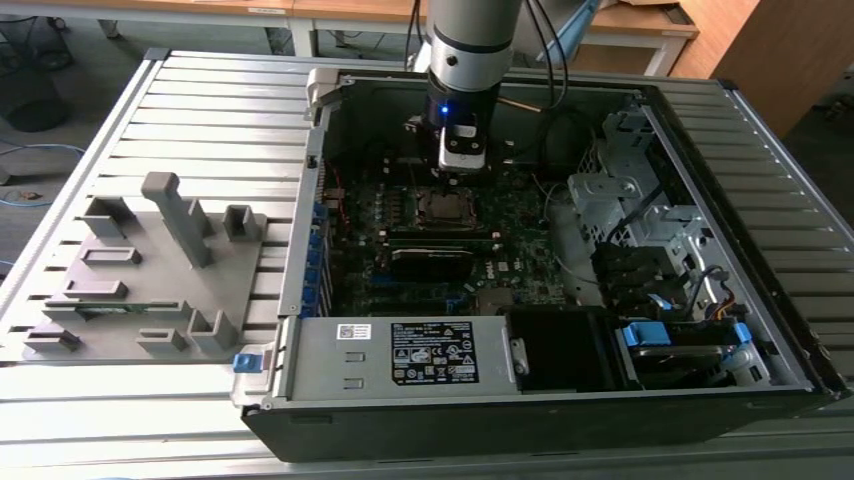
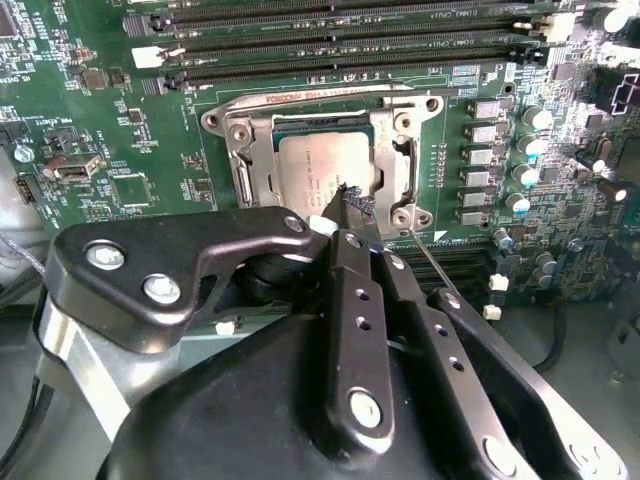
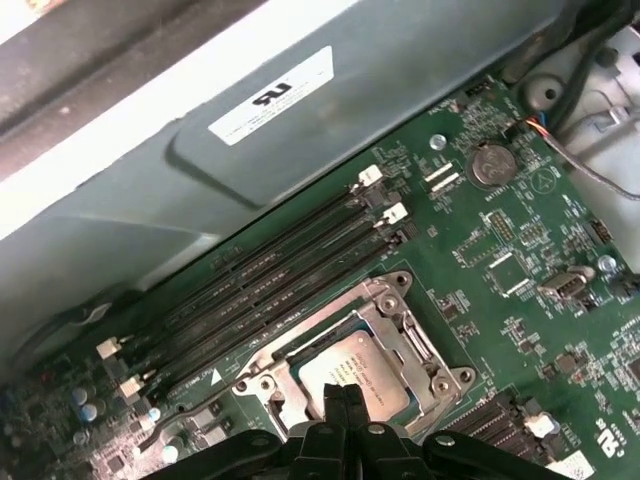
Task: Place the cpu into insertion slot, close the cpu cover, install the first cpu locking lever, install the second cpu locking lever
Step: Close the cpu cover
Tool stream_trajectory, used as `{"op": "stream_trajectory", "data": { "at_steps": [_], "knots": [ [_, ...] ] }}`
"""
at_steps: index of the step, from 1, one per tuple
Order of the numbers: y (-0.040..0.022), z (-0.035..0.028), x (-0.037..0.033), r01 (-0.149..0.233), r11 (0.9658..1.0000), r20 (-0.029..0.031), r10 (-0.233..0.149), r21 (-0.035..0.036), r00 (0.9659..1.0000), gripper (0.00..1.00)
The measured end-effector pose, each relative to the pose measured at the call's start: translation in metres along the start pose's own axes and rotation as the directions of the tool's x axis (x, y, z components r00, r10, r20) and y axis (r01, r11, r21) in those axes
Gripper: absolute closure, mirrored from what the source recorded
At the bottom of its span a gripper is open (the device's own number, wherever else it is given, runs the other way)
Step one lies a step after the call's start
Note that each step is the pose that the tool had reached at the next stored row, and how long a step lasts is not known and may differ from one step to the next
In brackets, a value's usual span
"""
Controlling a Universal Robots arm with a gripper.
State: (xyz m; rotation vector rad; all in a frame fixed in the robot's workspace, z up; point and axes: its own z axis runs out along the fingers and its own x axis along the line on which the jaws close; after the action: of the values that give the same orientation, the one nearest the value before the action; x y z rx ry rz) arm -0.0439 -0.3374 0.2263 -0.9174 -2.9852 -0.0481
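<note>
Grey metal slats make up the desk (image 1: 200, 100), and an open computer box (image 1: 534, 425) lies on it. Beside the box, on the exterior view's left, sits a grey tray (image 1: 147, 300) with blocks sticking up. The robot arm (image 1: 470, 45) reaches straight down into the box. Its hand (image 2: 345, 205) is clenched, with the two black fingers pressed close together. In the second wrist view the tips are right at one edge of the chip (image 2: 310, 175). The chip lies flat in its square socket (image 2: 320, 98) on the green board (image 2: 100, 110). The shiny cover (image 2: 243, 180) lies down flat around the chip, so the chip's dull face shows through the hole in the middle. Long black slots (image 2: 350, 40) run just beside the socket.
</note>
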Motion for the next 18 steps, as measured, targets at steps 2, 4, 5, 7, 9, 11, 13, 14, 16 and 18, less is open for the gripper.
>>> {"op": "stream_trajectory", "data": {
  "at_steps": [2, 4, 5, 7, 9, 11, 13, 14, 16, 18],
  "knots": [
    [0.0000, 0.0000, 0.0000, 0.000, 1.0000, 0.0000, 0.000, 0.0001, 1.0000, 0.89],
    [0.0000, 0.0000, 0.0000, 0.000, 1.0000, -0.0001, 0.000, 0.0001, 1.0000, 0.89],
    [0.0000, 0.0000, 0.0000, 0.000, 1.0000, 0.0000, 0.000, 0.0001, 1.0000, 0.89],
    [0.0000, 0.0000, 0.0000, 0.006, 1.0000, -0.0002, -0.006, 0.0003, 1.0000, 0.89],
    [0.0000, 0.0000, 0.0000, 0.023, 0.9997, -0.0006, -0.023, 0.0007, 0.9997, 0.89],
    [0.0000, 0.0000, 0.0000, 0.050, 0.9988, -0.0012, -0.050, 0.0014, 0.9988, 0.89],
    [0.0000, 0.0000, 0.0000, 0.079, 0.9969, -0.0020, -0.079, 0.0021, 0.9969, 0.89],
    [0.0000, 0.0000, 0.0000, 0.093, 0.9957, -0.0024, -0.093, 0.0024, 0.9957, 0.89],
    [0.0000, 0.0001, 0.0000, 0.117, 0.9931, -0.0031, -0.117, 0.0029, 0.9931, 0.89],
    [0.0000, 0.0000, 0.0000, 0.127, 0.9919, -0.0033, -0.127, 0.0032, 0.9919, 0.89]
  ]
}}
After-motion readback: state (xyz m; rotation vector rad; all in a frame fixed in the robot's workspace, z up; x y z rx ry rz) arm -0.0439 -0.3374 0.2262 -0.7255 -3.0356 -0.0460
